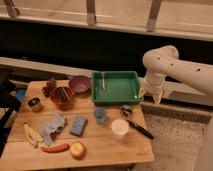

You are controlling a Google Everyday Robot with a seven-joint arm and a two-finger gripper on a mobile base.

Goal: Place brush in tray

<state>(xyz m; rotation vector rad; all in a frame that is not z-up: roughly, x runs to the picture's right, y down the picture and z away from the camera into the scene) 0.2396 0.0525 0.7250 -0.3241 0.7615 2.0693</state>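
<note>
Your brush [137, 124] lies on the desk [100, 146], not yet in the tray [120, 88]; the claw [152, 95] hangs beside the tray, and it is partly open.

A light wooden table [110, 150] fills the lower left of the frame, its slats running left to right. To its right, in the lower right corner, lies a speckled grey floor [175, 145]. Behind the table a pale ledge [30, 64] runs across, and above it a wide dark band [75, 46], possibly a wall panel. Along the top edge, three metal posts [90, 12] rise before a pale surface. Something dark, perhaps a chair [6, 97], stands at the left edge. The light is warm and dim.
</note>
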